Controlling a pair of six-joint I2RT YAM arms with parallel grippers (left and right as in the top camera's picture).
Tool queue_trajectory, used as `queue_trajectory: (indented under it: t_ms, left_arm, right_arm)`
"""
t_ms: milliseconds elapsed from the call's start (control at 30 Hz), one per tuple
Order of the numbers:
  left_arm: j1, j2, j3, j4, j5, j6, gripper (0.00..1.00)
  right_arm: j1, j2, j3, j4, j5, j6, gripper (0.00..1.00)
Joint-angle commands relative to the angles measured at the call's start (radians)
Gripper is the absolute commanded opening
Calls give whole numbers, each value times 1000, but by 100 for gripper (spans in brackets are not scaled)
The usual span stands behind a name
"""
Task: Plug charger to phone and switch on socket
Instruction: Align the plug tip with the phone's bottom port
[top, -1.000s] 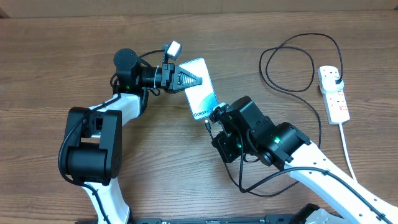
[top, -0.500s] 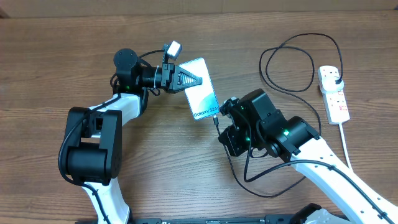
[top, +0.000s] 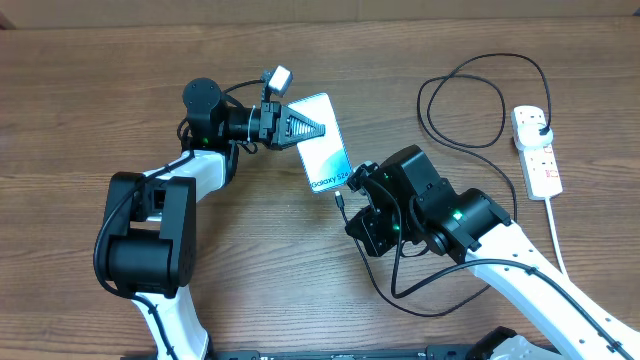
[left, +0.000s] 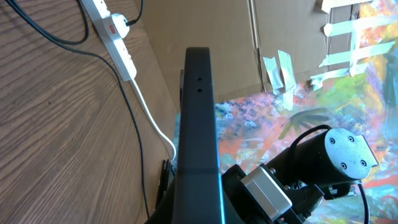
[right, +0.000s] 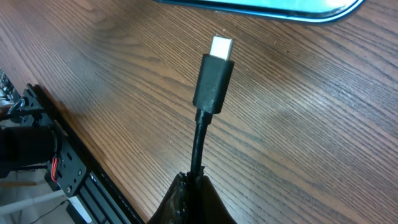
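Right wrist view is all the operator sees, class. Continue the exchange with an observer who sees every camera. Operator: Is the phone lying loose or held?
Observer: Held. The left claw grips the phone at its far end.
Operator: Is the other end of the charger plugged in?
Observer: Yes, its plug sits in the socket, off to the right.
Operator: Which outlet?
Observer: The one at the socket's end farthest from the robot.
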Motion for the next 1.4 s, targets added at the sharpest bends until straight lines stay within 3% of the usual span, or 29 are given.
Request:
queue_trajectory:
  t_ms: [0, 1000, 1233, 1367]
  left_arm:
    - [-8, -4, 24, 8, 17, 23, 4]
    - [-9, -4, 24, 8, 17, -61, 4]
    - [-9, -4, 24, 8, 17, -56, 4]
    - [-9, -4, 24, 8, 17, 11, 4]
  right_arm:
    - [4, 1, 26, 12, -16, -14, 4]
    - [4, 28, 26, 37, 3, -14, 4]
    - [4, 28, 26, 35, 3, -14, 4]
    - [4, 28, 26, 34, 3, -14, 4]
